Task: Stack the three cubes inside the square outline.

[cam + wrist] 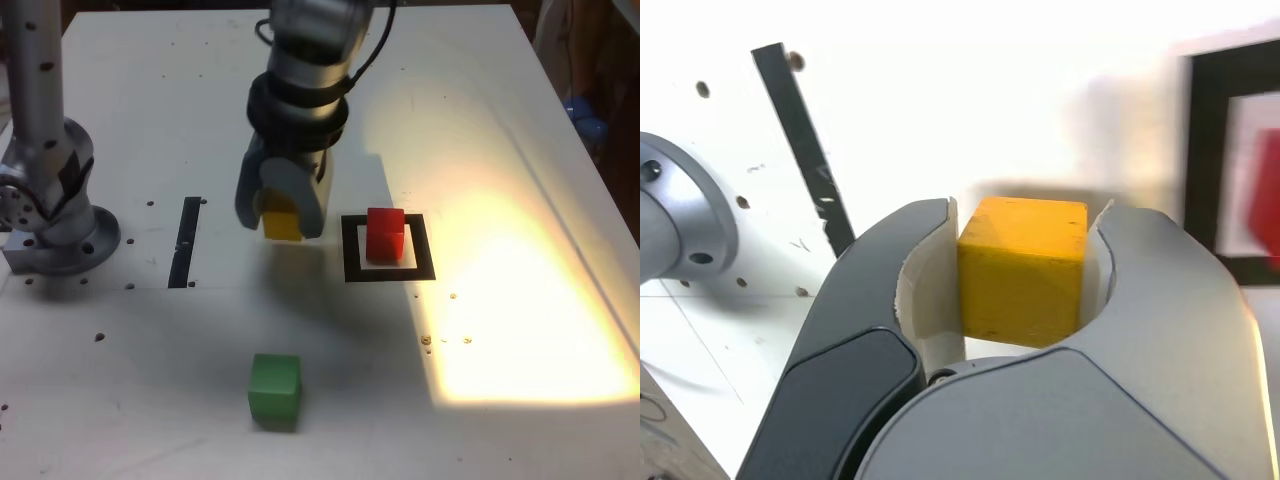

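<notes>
While the arm's grey base [55, 215] stands idle at the exterior view's left, with the straight black strip [187, 240] of tape just to its right on the white table [520, 330], the work in hand sits further along: the gripper [281, 215] has its two jaws pressed against opposite faces of the yellow cube [283, 224], and the wrist view confirms the clamp, the pale inner pads tight on both sides of the block with no gap showing. The cube is already clear of the table, with a soft shadow beneath it. Nearer the camera and well apart from the rest, the green cube [274, 390] waits untouched. To the right of the gripper lies the square outline [388, 270], and the red cube [385, 235] sits inside it, towards its near edge. So the step appears to be the second layer of the stack: yellow onto red. The next move, as I judge it, calls for raising the block above the red one's top, carrying it rightwards, squaring it over that top face, and lowering gently before letting go, lest a skewed placement nudge the red cube out of place.
</notes>
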